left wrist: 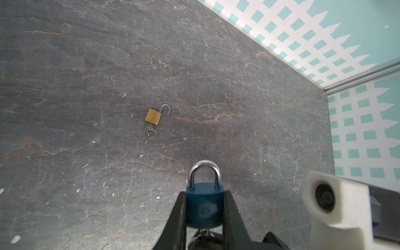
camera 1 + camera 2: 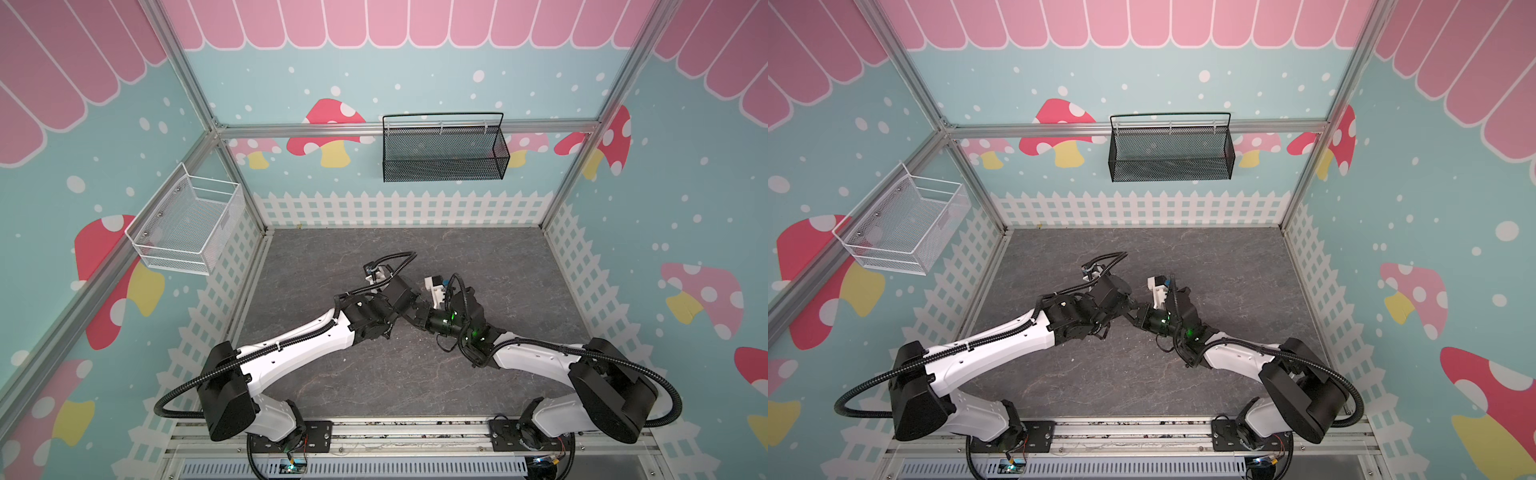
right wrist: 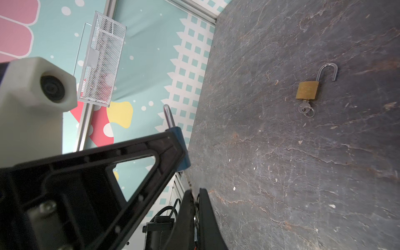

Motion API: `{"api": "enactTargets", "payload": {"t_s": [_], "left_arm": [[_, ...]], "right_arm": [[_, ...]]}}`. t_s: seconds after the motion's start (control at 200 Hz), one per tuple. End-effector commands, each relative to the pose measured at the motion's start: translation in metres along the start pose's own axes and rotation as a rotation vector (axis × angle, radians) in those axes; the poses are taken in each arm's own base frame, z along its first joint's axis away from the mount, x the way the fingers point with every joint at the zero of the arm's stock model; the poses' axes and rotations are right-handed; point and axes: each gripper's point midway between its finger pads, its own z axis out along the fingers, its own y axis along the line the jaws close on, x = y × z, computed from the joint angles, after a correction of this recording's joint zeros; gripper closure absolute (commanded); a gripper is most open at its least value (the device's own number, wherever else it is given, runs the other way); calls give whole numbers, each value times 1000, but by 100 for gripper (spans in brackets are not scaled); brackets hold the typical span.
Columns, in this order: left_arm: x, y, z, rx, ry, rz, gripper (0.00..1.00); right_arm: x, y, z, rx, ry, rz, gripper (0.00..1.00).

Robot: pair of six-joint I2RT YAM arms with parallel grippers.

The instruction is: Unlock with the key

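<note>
The left gripper (image 1: 205,194) clamped the blue padlock (image 1: 204,207); the key (image 1: 203,233) sat in line with its long axis, pinched by the closed right gripper (image 3: 194,191).

No text could be read. The blue padlock (image 1: 204,207) bore a blurred round emblem. The brass padlock (image 1: 153,117) carried engraving too small to read.

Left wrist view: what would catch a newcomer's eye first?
The blue padlock, shackle closed, sits clamped in the left claw in the foreground. Beyond it, a brass padlock lies on the grey table, its shackle swung open and a key in its base.
</note>
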Motion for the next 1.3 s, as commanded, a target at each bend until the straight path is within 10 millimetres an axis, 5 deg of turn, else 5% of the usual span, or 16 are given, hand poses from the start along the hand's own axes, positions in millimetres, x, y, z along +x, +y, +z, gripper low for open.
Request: {"api": "enactTargets", "payload": {"t_s": [0.0, 0.495, 1.001, 1.296], "left_arm": [[16, 17, 2, -69, 47, 63, 100], [22, 38, 8, -134, 84, 66, 100], [19, 13, 8, -10, 133, -37, 100], [18, 35, 10, -53, 125, -51, 100]], "right_arm": [[-24, 29, -2, -54, -64, -80, 100], [-25, 27, -8, -33, -56, -110, 100], [-8, 33, 5, -46, -2, -130, 100], [-14, 31, -3, -39, -4, -113, 100]]}}
